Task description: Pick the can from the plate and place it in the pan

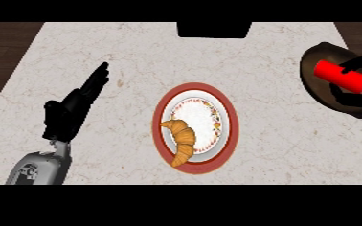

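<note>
— Looking at the right edge first: what have you got there?

— A dark brown pan [314, 64], partly cut off by the edge of the view. Over it sits the red can [339, 75], tilted, lying slantwise. Black fingers of the right hand [346, 95] are curled round the can, one crossing its upper side, others showing below it. So that hand is gripping the can above the pan. Whether the can touches the pan's bottom, I cannot tell.

— And the plate?

— Middle of the pale marble tabletop [127, 48]. A round plate [230, 124] with a broad red rim and a white centre with a small flowered ring. A golden croissant [182, 141] lies on its left half, curved, its lower tip reaching over the red rim. The can is well apart from the plate.

— Left side?

— The left hand [71, 112] shows at the left, black, on a grey forearm coming in from the lower corner. Its fingers are straight and point up and to the right; it holds nothing and rests there, well apart from the plate.

— Anything else?

— A black block [213, 28] at the tabletop's far edge, middle.
</note>
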Controlling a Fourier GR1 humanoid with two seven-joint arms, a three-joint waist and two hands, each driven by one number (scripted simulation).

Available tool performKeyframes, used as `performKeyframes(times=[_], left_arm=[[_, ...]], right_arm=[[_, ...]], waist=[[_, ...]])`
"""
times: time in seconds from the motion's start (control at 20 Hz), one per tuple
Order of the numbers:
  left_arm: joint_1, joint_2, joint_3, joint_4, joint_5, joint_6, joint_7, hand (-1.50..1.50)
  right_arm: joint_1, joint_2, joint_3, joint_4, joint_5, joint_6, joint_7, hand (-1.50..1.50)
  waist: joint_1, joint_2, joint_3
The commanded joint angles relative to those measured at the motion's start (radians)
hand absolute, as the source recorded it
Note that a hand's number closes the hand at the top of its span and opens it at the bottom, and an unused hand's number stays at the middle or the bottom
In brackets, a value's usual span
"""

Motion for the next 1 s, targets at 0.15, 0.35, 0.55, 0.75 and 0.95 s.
performKeyframes(times=[0.15, 0.35, 0.55, 0.75, 0.95], left_arm=[[-0.024, -0.017, -0.006, -0.002, -0.016, -0.006, 0.008, 0.0], [-0.036, -0.005, 0.014, 0.011, 0.008, -0.038, 0.005, 0.0], [-0.051, -0.025, -0.006, 0.011, -0.017, -0.018, -0.006, 0.0], [-0.031, -0.045, -0.029, 0.003, -0.03, -0.01, 0.002, 0.0], [-0.069, -0.044, -0.018, 0.016, -0.014, -0.025, 0.009, 0.0]], right_arm=[[-0.154, -0.009, -0.075, 0.342, 0.035, 0.026, -0.2, 1.5], [-0.231, 0.019, -0.081, 0.418, 0.057, 0.001, -0.204, 1.5], [-0.263, 0.009, 0.002, 0.53, 0.14, 0.036, 0.068, -1.5], [-0.276, 0.012, 0.01, 0.555, 0.15, 0.154, 0.036, -1.5], [-0.308, 0.045, -0.05, 0.546, 0.092, 0.185, 0.01, -1.5]], waist=[[0.016, 0.008, 0.002], [0.027, 0.013, 0.003], [0.062, 0.024, 0.001], [0.062, 0.026, 0.006], [0.07, 0.035, 0.009]])
